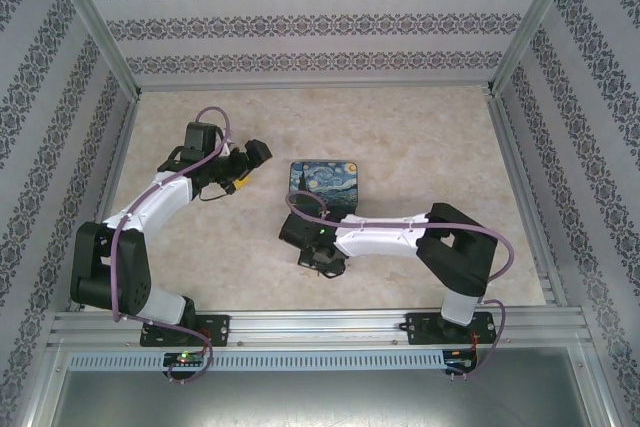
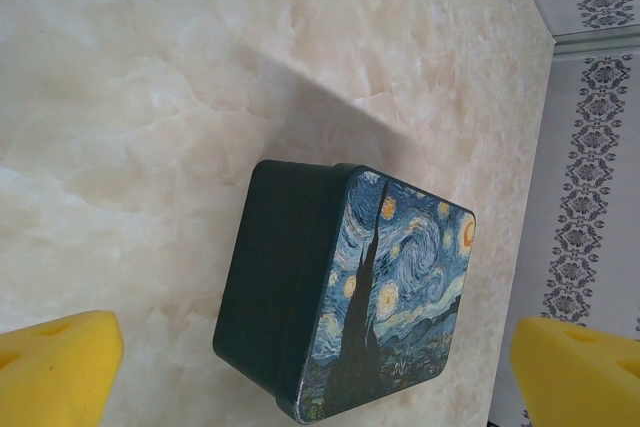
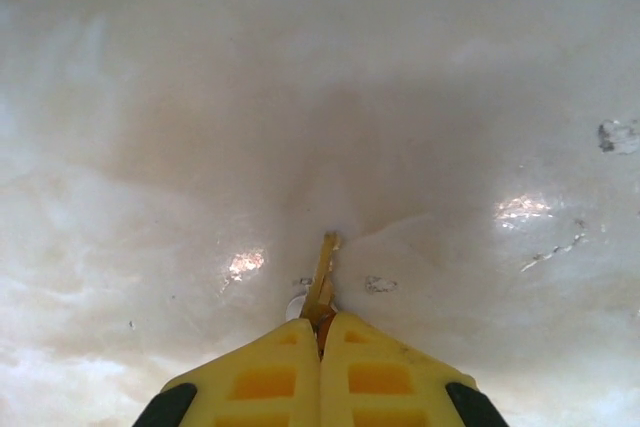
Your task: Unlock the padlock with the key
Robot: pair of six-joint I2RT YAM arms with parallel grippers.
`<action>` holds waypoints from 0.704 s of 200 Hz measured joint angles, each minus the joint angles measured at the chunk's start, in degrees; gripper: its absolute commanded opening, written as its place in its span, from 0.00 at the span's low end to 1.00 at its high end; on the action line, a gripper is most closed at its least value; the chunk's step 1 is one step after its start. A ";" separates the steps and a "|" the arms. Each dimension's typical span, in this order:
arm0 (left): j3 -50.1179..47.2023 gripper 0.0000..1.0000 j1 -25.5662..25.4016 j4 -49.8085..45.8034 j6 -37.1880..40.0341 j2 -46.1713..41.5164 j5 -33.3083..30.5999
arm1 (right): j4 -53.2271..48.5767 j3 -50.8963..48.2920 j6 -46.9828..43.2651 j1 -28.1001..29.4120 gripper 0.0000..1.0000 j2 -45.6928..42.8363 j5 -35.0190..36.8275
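Note:
My right gripper (image 3: 321, 325) is shut on the key (image 3: 322, 272), a slim brass-coloured blade that sticks out ahead of the yellow fingertips with its tip down at the table surface. A bit of silvery metal shows at the key's base. In the top view this gripper (image 1: 322, 262) points down at the table in front of the painted box. My left gripper (image 2: 320, 367) is open, its yellow pads wide apart, aimed at the box from the left (image 1: 250, 162). The padlock is out of view.
The Starry Night print box (image 1: 326, 179) sits mid-table with its lid on; the left wrist view has its dark side and painted lid (image 2: 400, 287). Patterned walls close in the marble-look table (image 1: 400, 127) on three sides.

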 measured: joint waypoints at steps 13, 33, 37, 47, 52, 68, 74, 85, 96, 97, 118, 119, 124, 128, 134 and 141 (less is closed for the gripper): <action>0.00 1.00 0.00 0.00 0.04 0.00 0.00 | 2.03 -2.49 -1.86 0.00 0.00 -1.99 0.37; 0.00 1.00 0.00 -0.02 0.24 0.00 0.00 | 3.89 -6.40 -5.53 -0.02 0.00 -6.38 0.87; 0.00 1.00 0.00 -0.04 0.37 0.00 0.00 | 4.26 -7.06 -6.08 -0.02 0.00 -7.43 0.96; 0.00 0.99 0.00 -0.04 0.52 0.00 0.02 | 5.25 -8.52 -8.52 -0.15 0.00 -10.45 1.18; 0.00 0.99 0.00 -0.04 0.66 0.00 0.04 | 6.05 -9.16 -9.64 -0.22 0.00 -12.07 1.20; 0.00 1.00 0.00 -0.02 0.70 0.00 0.46 | 8.57 -10.67 -13.27 -1.25 0.00 -16.57 1.16; 0.00 0.99 0.00 -0.02 0.70 0.00 0.81 | 9.70 -11.30 -14.86 -1.86 0.00 -18.29 0.96; 0.02 1.00 0.00 -0.02 0.72 -0.04 1.49 | 11.32 -12.35 -17.14 -3.13 0.00 -20.92 0.55; 0.02 1.00 0.00 0.00 0.81 -0.17 2.14 | 13.44 -13.70 -20.13 -4.85 0.00 -23.52 -0.07; 0.02 1.00 0.00 0.00 0.81 -0.20 2.19 | 13.55 -13.81 -20.31 -4.98 0.00 -23.67 -0.15; 0.02 1.00 0.00 0.04 0.85 -0.94 3.87 | 16.46 -16.33 -26.03 -8.55 0.00 -28.13 -2.19; 0.02 1.00 0.00 0.07 0.85 -0.98 3.91 | 16.74 -16.59 -26.69 -8.96 0.00 -28.61 -2.45; 0.02 1.00 0.00 0.13 0.83 -1.20 4.48 | 17.44 -17.11 -27.76 -9.84 0.00 -29.53 -3.04; 0.02 1.00 0.00 0.28 0.81 -1.33 4.76 | 17.86 -17.49 -28.72 -10.54 0.00 -30.32 -3.48; 0.02 1.00 0.00 0.68 0.61 -1.57 5.44 | 18.99 -18.16 -30.21 -11.67 0.00 -31.54 -4.46; 0.02 1.00 -0.02 1.11 0.46 -1.77 6.12 | 20.52 -19.15 -32.04 -13.18 0.00 -33.11 -5.77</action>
